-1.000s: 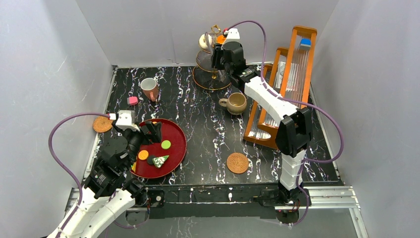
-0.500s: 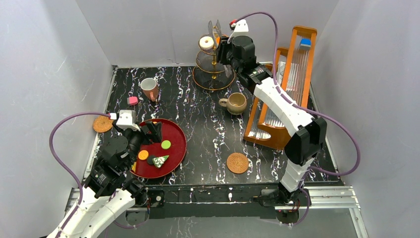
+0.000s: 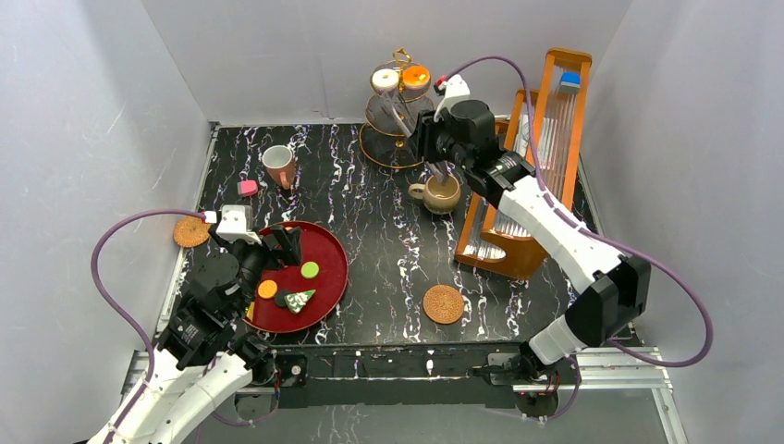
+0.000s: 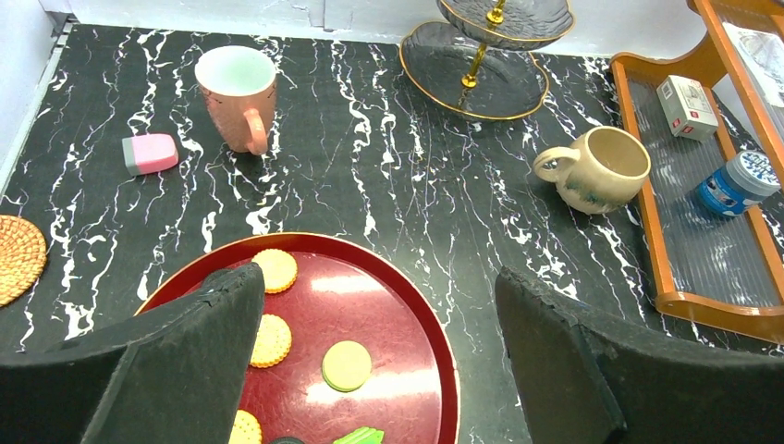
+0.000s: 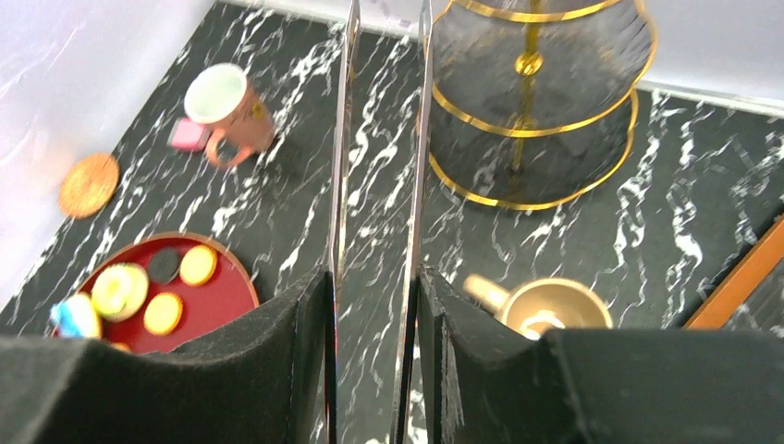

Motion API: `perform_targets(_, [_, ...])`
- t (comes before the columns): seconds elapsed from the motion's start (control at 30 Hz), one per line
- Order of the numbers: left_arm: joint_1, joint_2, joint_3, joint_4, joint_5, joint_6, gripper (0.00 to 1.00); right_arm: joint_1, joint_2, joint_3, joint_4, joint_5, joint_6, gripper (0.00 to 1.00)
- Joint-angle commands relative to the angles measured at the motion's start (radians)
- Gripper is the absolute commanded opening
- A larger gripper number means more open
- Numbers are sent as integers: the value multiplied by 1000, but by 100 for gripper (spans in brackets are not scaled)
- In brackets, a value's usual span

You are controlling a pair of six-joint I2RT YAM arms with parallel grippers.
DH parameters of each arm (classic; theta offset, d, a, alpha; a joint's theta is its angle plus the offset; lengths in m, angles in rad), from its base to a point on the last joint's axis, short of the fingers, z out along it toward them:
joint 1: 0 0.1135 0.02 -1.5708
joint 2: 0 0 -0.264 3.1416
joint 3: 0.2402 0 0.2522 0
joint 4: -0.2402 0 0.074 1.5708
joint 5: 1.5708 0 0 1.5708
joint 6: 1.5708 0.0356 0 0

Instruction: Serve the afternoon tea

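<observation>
The gold three-tier stand at the back carries a white donut and an orange donut on its top tier. My right gripper hovers between the stand and the beige mug, shut on thin shiny tongs; nothing shows between their blades. Over the red tray my left gripper stands open and holds nothing. The tray holds cookies and a green cake slice. A pink-sided mug and a pink eraser sit at the back left.
An orange wooden rack lines the right side, with a small box and a blue jar in it. One woven coaster lies at the left edge, another near the front. White walls enclose the table.
My right arm drew back from the stand's top tier toward the beige mug. The orange donut now rests on that tier beside the white one. The left arm stayed still.
</observation>
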Motion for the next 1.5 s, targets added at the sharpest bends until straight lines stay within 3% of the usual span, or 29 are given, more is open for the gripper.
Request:
perform_targets(0.0, [-4,-1,1,16,-39,5,92,21,-100,-47,-11,-114,32,46])
perform_targets(0.33, [-4,-19,-1,11,-85,4,92,134,-168,-211,-73,-192,85,45])
perform_targets(0.5, [-4,-31,1,3,-108,-2,92,248,-134,-229,-70,-197,16,46])
perform_targets(0.93, [-4,-30,-2,4,-134,-7,92,383,-79,-397,88,-333,-67,48])
perform_targets(1.47, [-3,-53,-2,4,-143,-6,92,458,142,-320,85,-307,-131,51])
